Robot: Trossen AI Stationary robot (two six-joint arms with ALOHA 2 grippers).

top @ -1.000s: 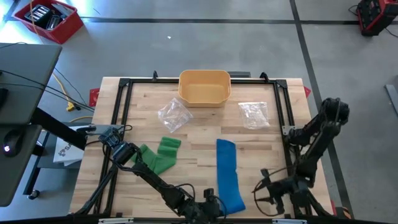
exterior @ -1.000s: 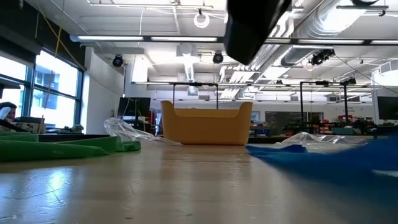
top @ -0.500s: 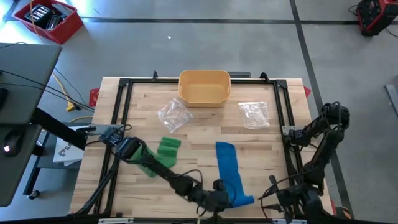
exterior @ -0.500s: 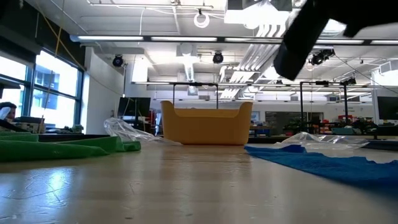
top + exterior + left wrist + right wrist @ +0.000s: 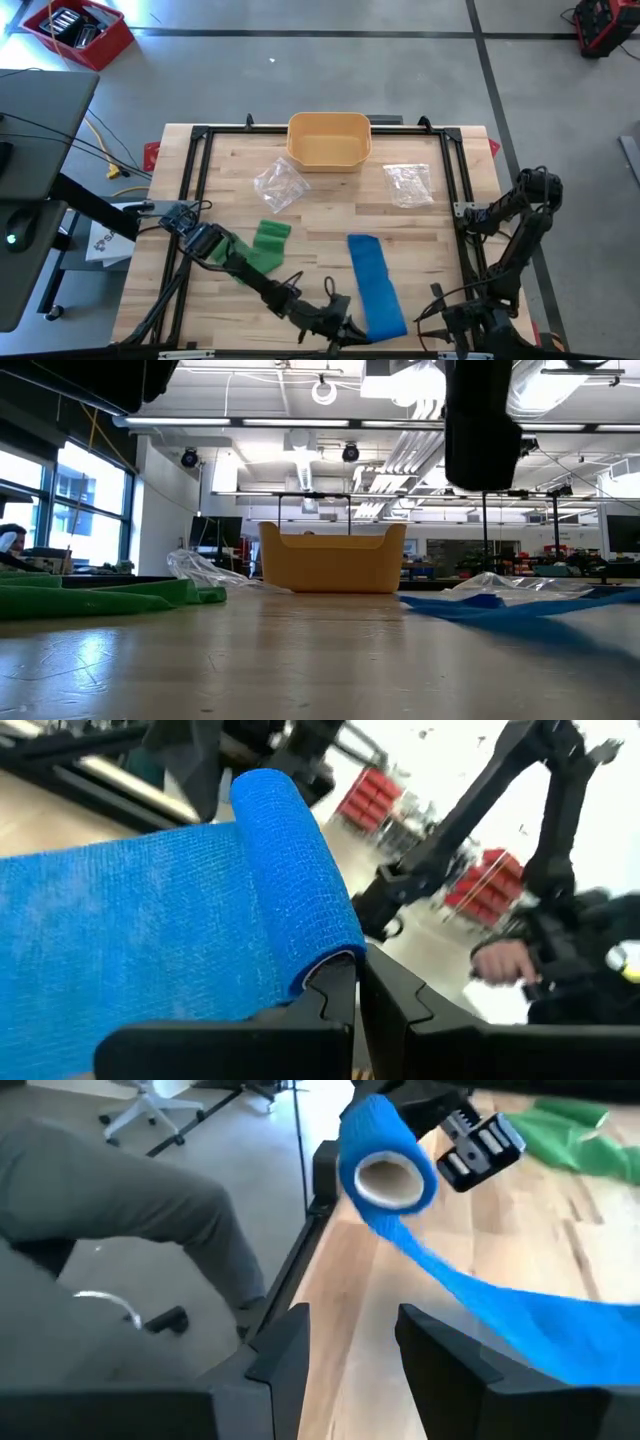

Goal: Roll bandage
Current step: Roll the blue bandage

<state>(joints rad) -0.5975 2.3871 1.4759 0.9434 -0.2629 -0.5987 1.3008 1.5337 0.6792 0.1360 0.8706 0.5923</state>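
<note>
The blue bandage (image 5: 374, 283) lies as a long strip on the wood table, running toward the near edge, where its end is wound into a roll (image 5: 384, 1162) around a pale core. My left gripper (image 5: 356, 988) is shut on that roll at the near edge (image 5: 345, 330). My right gripper (image 5: 350, 1348) stands open close to the near right corner (image 5: 450, 322), its fingers short of the roll and touching nothing. A crumpled green bandage (image 5: 262, 245) lies at the left, under my left arm. My left gripper pinches the roll's outer wraps at one end (image 5: 328, 963) between its two shut fingers. The fingers come in about level. The roll is held clear of the table. Its unrolled strip (image 5: 500, 1305) slopes down from it onto the wood.
A yellow basket (image 5: 329, 138) stands at the far middle, with two clear plastic bags (image 5: 280, 185) (image 5: 408, 183) in front of it. A black frame (image 5: 195, 190) borders the table. A person in grey trousers (image 5: 110, 1210) sits just past the near edge.
My left gripper has rolled its wrist and tipped up toward level, shifting a little along the near edge with the roll. The strip's near end swung toward the right and has come back in line. My right gripper has gone a little toward the near edge.
</note>
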